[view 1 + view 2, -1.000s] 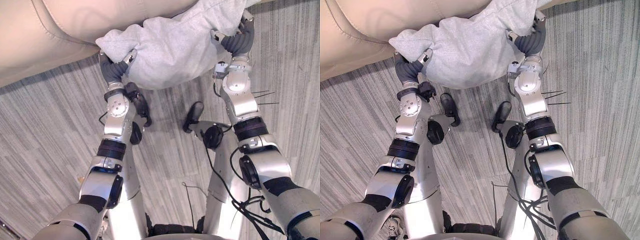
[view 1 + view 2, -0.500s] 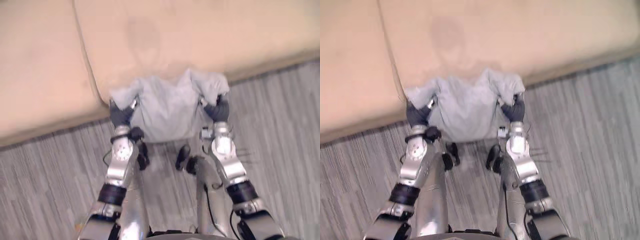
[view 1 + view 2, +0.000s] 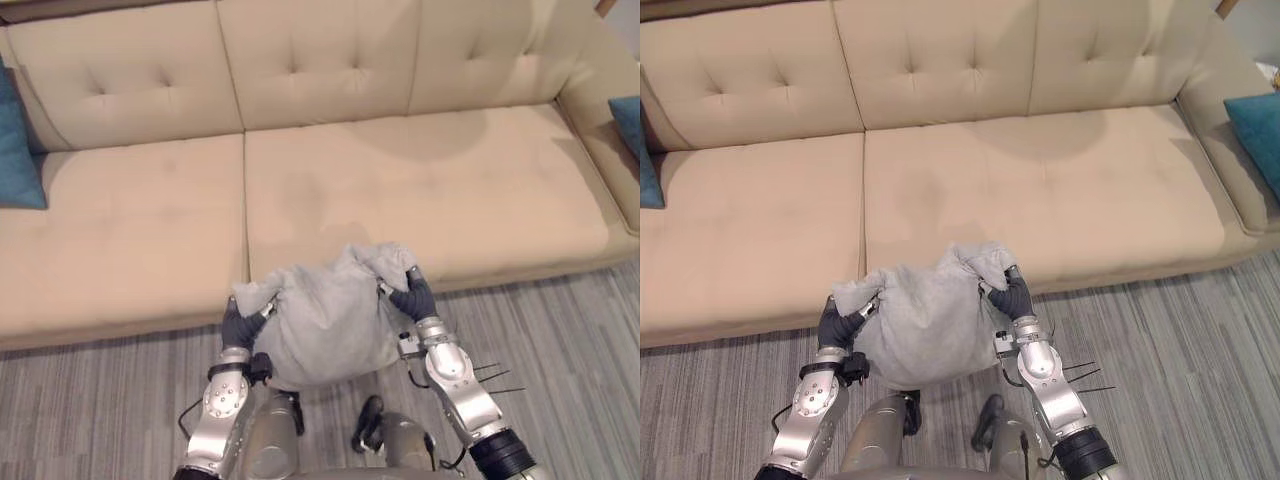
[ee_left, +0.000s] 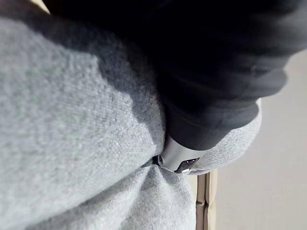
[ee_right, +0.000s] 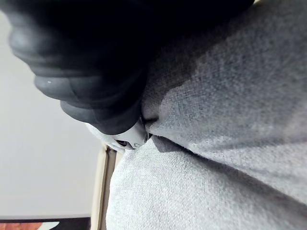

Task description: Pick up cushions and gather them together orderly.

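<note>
Backdrop: beige sofa.
Grip: left hand, right hand closed on grey cushion, one at each side.
Axis: crosswise, hand to hand.

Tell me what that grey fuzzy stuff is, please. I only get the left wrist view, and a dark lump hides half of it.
Observer: It is a grey cushion, held between the left hand and the right hand, one at each side.
Operator: Is it lying on anything?
Observer: It looks held up in the air, above the floor, at the front edge of a beige sofa.
Operator: Any other cushions around?
Observer: Two, a left teal cushion at the sofa's left end and a right teal cushion at its right end.
</note>
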{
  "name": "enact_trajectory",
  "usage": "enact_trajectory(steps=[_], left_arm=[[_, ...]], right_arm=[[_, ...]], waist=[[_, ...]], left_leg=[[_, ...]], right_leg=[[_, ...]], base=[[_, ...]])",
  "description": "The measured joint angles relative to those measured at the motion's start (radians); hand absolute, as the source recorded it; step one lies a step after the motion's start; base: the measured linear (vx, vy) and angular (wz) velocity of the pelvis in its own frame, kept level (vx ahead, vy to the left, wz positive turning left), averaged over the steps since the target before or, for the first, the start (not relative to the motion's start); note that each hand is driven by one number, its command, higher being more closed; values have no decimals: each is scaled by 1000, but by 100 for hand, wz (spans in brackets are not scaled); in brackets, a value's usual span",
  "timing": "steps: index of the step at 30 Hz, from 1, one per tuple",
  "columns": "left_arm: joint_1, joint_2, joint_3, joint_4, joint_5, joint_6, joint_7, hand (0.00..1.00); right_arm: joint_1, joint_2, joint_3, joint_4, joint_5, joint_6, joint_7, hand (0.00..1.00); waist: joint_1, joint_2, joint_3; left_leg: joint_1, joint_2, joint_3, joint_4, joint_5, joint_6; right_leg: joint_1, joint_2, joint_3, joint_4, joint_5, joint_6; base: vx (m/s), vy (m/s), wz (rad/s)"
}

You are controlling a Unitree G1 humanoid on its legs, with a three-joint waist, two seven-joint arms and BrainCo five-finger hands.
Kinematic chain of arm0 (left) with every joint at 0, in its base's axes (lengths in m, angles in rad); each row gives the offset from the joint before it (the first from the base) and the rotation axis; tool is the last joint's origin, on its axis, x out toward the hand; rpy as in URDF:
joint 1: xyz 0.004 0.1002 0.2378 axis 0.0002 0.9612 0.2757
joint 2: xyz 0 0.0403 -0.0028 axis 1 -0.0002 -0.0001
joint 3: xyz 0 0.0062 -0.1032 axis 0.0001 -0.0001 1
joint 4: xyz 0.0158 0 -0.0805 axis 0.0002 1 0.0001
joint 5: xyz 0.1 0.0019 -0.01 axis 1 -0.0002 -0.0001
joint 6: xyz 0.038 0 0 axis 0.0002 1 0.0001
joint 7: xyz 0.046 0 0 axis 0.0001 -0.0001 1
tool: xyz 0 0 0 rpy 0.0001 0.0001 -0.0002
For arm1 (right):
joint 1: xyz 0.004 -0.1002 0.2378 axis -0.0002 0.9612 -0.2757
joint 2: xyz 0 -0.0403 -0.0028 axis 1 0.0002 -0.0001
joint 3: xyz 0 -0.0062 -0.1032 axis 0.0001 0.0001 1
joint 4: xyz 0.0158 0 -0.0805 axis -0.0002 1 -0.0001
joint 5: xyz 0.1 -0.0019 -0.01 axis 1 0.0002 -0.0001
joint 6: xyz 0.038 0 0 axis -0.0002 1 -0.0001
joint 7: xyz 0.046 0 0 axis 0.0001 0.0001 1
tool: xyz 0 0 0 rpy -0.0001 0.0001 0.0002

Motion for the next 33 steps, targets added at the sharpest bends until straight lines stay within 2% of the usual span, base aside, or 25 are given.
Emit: enact_trajectory(steps=[2,4,5,6,7,8,9,12,13,14,15,16,17,18,19,20,21,22,25,26,28,29,30,31,33], left_arm=[[25,-2,0,-1,0,0,-1,100],[53,-10,1,-1,0,2,-4,100],[66,-16,2,-1,0,5,-9,100],[77,-16,1,-1,0,12,-20,100],[80,-13,0,-1,1,14,-23,100],[84,-9,0,-1,1,17,-22,100],[82,0,-1,-3,2,19,-21,100],[56,7,-1,-9,3,20,-18,100],[39,9,-1,-9,4,21,-18,100],[30,11,-2,-9,5,21,-18,100],[26,15,-7,-9,5,21,-18,100],[23,21,-35,-5,5,22,-18,100],[19,8,-48,5,6,25,-18,100],[19,-2,-60,4,11,26,-19,100],[13,-7,-65,4,15,24,-20,100],[-1,-21,-65,7,18,25,-20,100],[-11,-34,-64,13,18,25,-21,100],[-13,-40,-64,22,18,25,-24,100],[-15,-70,-74,43,21,25,-48,100],[-22,-73,-74,43,21,25,-54,100],[-38,-87,-77,43,23,26,-65,100],[-49,-93,-80,42,25,26,-65,100],[-54,-107,-81,38,30,26,-65,100],[-60,-106,-81,36,34,26,-64,100],[-100,-83,-80,33,39,30,-58,100]], right_arm=[[-3,1,13,0,0,0,2,100],[-3,1,25,15,-9,0,10,100],[-3,2,25,39,-20,0,16,100],[8,2,25,67,-27,2,17,100],[15,2,25,73,-29,4,17,100],[21,3,25,75,-35,6,18,100],[30,10,26,74,-36,5,19,100],[30,17,24,73,-35,5,19,100],[31,13,16,73,-35,5,19,100],[32,7,13,73,-34,5,19,100],[37,5,12,72,-33,5,18,100],[62,0,3,70,-28,5,18,100],[71,-9,-9,70,-27,7,18,100],[78,-11,-25,70,-27,8,18,100],[76,-13,-34,68,-27,8,18,100],[71,-22,-43,57,-27,8,18,100],[73,-30,-45,50,-23,8,18,100],[79,-36,-47,42,-20,9,18,100],[120,-42,-82,-37,-2,6,18,100],[117,-42,-94,-60,1,4,18,100],[117,-41,-120,-79,1,2,16,100],[117,-41,-132,-81,2,2,15,100],[120,-41,-141,-87,2,1,13,100],[120,-34,-147,-89,2,2,10,100],[115,25,-165,-93,2,2,-8,100]], waist=[[8,-2,-3],[24,0,-4],[20,0,-3],[15,-1,-3],[9,-4,-4],[-8,-5,-4],[-29,12,-1],[-35,16,-1],[-41,15,-1],[-59,15,-1],[-69,13,-3],[-93,17,-5],[-95,42,-13],[-85,60,-25],[-85,66,-28],[-83,77,-29],[-81,81,-28],[-80,80,-28],[-81,81,-29],[-79,81,-29],[-80,82,-29],[-81,84,-31],[-84,104,-40],[-83,116,-43],[-87,104,-46]], left_leg=[[18,-4,25,0,-18,15],[35,-6,50,22,-67,26],[52,-12,50,32,-100,26],[79,-27,46,38,-120,37],[95,-38,41,39,-129,43],[125,-58,17,39,-140,56],[143,-61,-9,32,-144,62],[153,-63,-45,7,-148,64],[166,-63,-67,-11,-147,64],[181,-65,-93,-20,-153,51],[191,-71,-104,-18,-161,35],[215,-81,-156,21,-198,-2],[225,-65,-167,32,-201,-16],[208,-43,-159,60,-188,-39],[183,-31,-148,105,-175,-62],[123,4,-127,228,-143,-97],[86,39,-89,337,-91,-88],[78,63,-69,387,-75,-82],[58,99,13,497,-99,-49],[41,107,26,487,-110,-33],[18,113,33,393,-112,-29],[23,111,43,275,-102,-32],[43,112,49,119,9,-31],[45,115,46,83,18,-43],[91,68,50,-16,9,-44]], right_leg=[[9,-4,18,-9,5,7],[9,-18,46,17,1,13],[2,-36,56,77,-4,22],[-32,-69,74,220,-3,22],[-51,-86,97,296,6,10],[-102,-104,154,429,51,-6],[-159,-73,235,470,5,21],[-218,-20,274,329,-16,19],[-239,7,275,203,4,34],[-238,33,302,74,56,50],[-229,47,327,14,92,55],[-202,50,381,-8,237,57],[-202,59,363,18,217,65],[-200,71,350,23,193,53],[-196,78,343,21,187,48],[-171,96,321,-5,181,38],[-129,114,317,-36,180,35],[-96,121,318,-56,178,28],[30,121,335,-140,171,15],[48,119,350,-159,171,15],[69,110,356,-180,171,15],[78,105,355,-186,171,16],[78,116,357,-189,168,20],[82,124,365,-193,160,37],[75,96,381,-208,170,55]], base=[[74,110,-25],[48,122,-39],[35,151,-12],[40,152,8],[91,133,33],[160,94,53],[178,70,53],[163,-5,46],[235,-77,64],[326,-133,73],[489,-263,113],[378,-218,92],[432,-225,77],[346,-164,19],[510,-265,16],[478,-266,9],[314,-173,2],[371,-144,-10],[312,-59,-19],[257,49,-28],[148,105,-22],[106,174,-17],[111,198,-20],[106,231,-14],[76,218,6]])
